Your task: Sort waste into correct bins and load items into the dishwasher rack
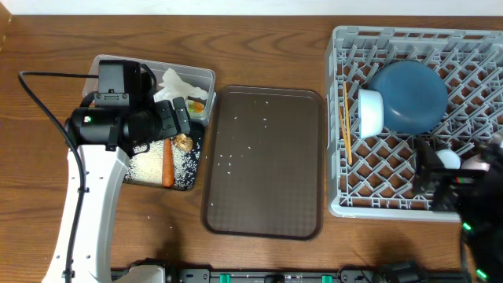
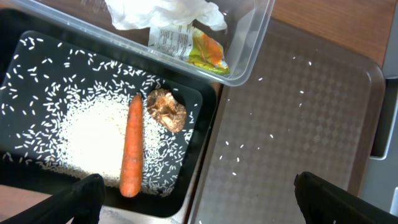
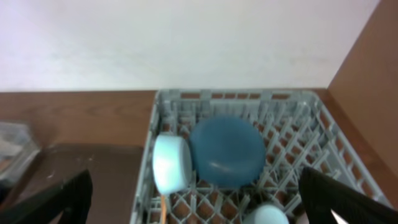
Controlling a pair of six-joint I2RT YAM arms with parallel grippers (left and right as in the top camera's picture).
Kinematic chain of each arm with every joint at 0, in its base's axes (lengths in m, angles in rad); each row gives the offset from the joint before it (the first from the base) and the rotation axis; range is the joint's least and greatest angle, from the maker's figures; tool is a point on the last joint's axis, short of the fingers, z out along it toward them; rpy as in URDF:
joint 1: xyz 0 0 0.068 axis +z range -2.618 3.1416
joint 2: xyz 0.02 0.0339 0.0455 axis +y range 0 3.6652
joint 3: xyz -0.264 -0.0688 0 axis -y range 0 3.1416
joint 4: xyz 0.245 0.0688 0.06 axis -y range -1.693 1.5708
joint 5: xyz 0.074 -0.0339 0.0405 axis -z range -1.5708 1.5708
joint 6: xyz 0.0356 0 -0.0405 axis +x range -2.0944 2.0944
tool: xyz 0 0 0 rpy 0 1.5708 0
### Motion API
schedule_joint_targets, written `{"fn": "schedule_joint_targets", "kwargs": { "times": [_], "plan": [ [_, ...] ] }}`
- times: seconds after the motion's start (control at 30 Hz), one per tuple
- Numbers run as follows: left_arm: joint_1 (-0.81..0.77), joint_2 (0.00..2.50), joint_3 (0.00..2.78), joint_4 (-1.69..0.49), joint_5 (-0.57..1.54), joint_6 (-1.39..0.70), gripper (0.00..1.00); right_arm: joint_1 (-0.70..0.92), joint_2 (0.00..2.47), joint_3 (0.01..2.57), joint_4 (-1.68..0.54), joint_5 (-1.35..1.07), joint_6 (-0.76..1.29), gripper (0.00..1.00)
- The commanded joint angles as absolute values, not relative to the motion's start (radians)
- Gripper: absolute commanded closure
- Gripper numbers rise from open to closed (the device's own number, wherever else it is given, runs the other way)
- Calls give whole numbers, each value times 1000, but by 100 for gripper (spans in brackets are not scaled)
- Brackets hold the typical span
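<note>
The clear tub (image 1: 202, 76) holds white wrappers (image 2: 161, 12) and a yellow-green packet (image 2: 202, 50). In the black tray (image 2: 194, 163) lie the carrot (image 2: 131, 146), the brown lump (image 2: 166, 111) and rice (image 2: 90, 134). My left gripper (image 2: 199, 205) hangs open above the black tray's right edge, holding nothing. In the dishwasher rack (image 1: 471, 47) the blue plate (image 1: 409, 96) leans beside the white bowl (image 1: 371, 112), with the chopsticks (image 1: 346, 118) along the left wall and a white cup (image 1: 449, 159) near the front. My right gripper (image 3: 199, 208) stands open and empty over the rack's front.
A dark brown serving tray (image 1: 263, 173) lies between the bins and the rack, with a few rice grains scattered on it. A black cable (image 1: 39, 102) loops over the table left of the left arm. Bare wooden table shows along the front edge.
</note>
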State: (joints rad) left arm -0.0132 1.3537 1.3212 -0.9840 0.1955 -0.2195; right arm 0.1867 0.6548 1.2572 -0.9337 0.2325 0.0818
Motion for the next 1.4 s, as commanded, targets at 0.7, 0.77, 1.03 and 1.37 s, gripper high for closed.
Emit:
{"fn": "schedule_joint_targets", "kwargs": {
  "times": [0.7, 0.77, 1.03, 1.37],
  "plan": [
    [-10, 1353, 1333, -986, 190, -207, 2, -35, 80, 201, -81, 96, 74, 1],
    [-10, 1353, 1333, -986, 190, -207, 2, -35, 47, 141, -13, 96, 74, 1],
    [-10, 1353, 1333, -986, 190, -207, 2, -35, 6, 5, 125, 96, 74, 1],
    [-10, 1353, 1333, -986, 190, -207, 2, -35, 6, 5, 15, 97, 73, 1]
  ]
}}
